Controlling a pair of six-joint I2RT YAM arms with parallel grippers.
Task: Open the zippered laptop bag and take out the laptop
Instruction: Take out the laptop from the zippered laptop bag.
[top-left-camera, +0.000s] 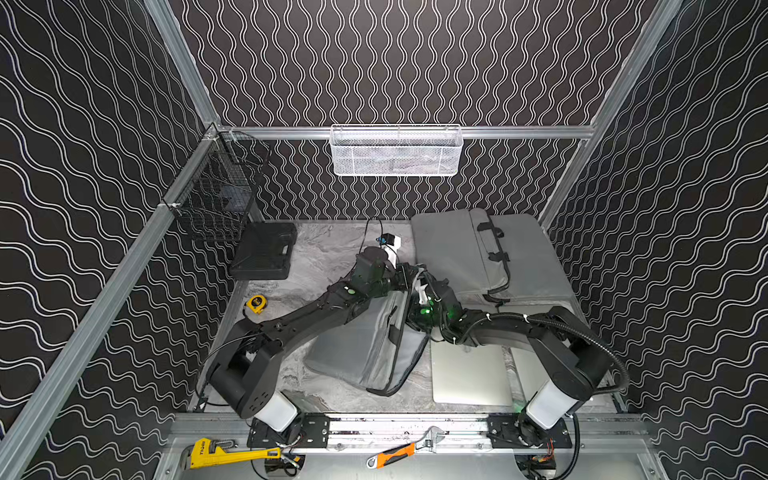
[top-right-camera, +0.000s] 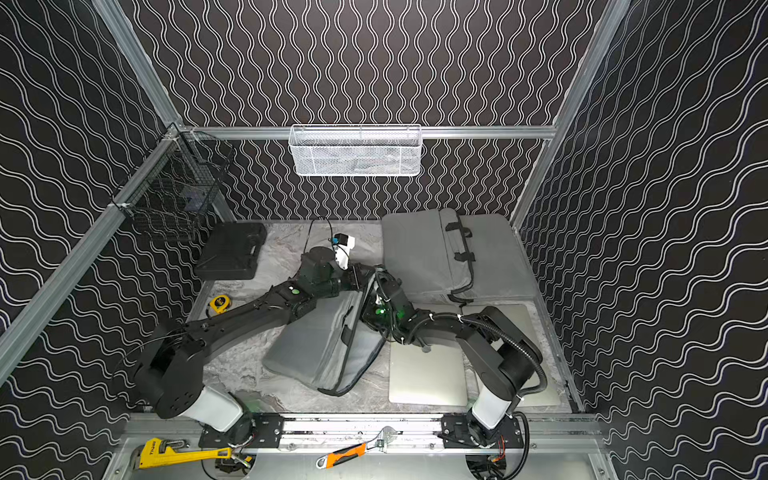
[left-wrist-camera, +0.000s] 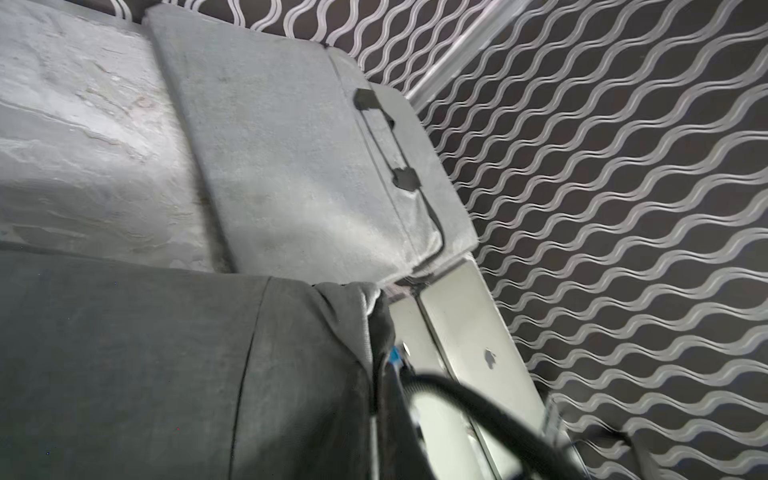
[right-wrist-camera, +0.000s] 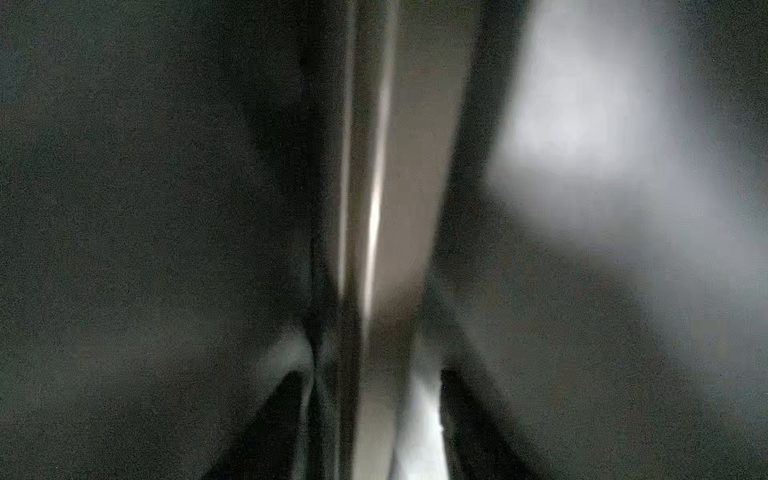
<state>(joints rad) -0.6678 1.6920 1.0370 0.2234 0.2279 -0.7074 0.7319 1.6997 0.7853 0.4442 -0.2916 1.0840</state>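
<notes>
Step in hand: getting the laptop out, zip done. The laptop bag (top-left-camera: 353, 345) lies centre-near on the table (top-left-camera: 324, 257), its right side unzipped and the mouth gaping toward the right.

The left gripper (top-left-camera: 405, 275) is clamped tight at the bag's far corner. It looks pinched on the upper flap edge, holding it up, and the fabric bunches there in the left wrist view.

The right gripper (top-left-camera: 420, 293) is pushed into the mouth from the right. The right wrist view is dark and blurred. A pale metal edge, likely the laptop (right-wrist-camera: 374, 199), runs between two dark finger shapes. Can't tell whether the jaws grip it or only straddle it. The laptop sits inside the bag, hidden in both top views.

Two silver laptops (top-left-camera: 471, 374) lie flat just right of the bag, and two more grey bags (top-left-camera: 449, 245) overlap at far right.

Next, my read: a firm pinch on the laptop edge, then a straight pull rightward out of the mouth, flap held up so the zip lip doesn't snag.
</notes>
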